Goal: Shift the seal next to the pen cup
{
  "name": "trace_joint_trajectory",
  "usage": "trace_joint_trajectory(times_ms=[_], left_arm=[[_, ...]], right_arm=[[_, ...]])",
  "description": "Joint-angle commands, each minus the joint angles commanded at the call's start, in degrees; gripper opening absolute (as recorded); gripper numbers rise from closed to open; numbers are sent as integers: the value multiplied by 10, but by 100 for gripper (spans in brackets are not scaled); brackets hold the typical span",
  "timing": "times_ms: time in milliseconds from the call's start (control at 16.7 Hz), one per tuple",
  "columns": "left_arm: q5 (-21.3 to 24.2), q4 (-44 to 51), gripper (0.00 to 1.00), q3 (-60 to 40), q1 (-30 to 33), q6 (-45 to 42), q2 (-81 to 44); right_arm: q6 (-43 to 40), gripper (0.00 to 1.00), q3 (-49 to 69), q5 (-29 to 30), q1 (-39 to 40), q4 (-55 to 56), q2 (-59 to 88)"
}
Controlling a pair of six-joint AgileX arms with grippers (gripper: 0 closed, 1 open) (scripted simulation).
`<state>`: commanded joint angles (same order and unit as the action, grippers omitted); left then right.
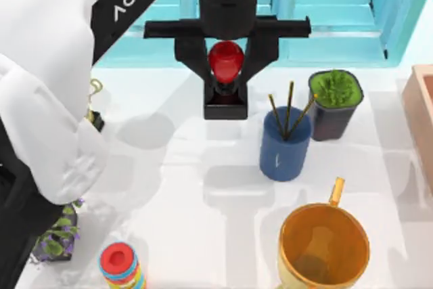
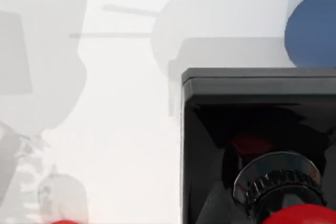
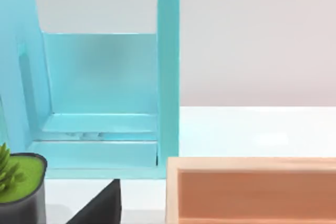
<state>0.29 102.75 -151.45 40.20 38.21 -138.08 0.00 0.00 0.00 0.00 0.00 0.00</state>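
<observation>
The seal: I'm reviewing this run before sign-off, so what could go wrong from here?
The left gripper holds the seal by its rounded red knob, so it might slip or tilt. The pen cup stands close to the right; its sticks lean outward and could get knocked. The plant pot crowds the far side.

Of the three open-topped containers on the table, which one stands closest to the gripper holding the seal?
The pen cup, dark blue with three sticks, just right of the left gripper; the plant pot and orange mug stand farther off.
</observation>
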Motion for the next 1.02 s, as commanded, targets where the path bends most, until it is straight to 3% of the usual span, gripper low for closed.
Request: trace_joint_trajectory(times_ms=[300,540,1020], left_arm=[[0,-52,0,88,1,2,30],[0,-55,0,93,1,3,32],[0,-55,60,93,1,3,32]], right_arm=[[0,100,0,0,0,0,0],[0,100,0,0,0,0,0],[0,100,0,0,0,0,0]])
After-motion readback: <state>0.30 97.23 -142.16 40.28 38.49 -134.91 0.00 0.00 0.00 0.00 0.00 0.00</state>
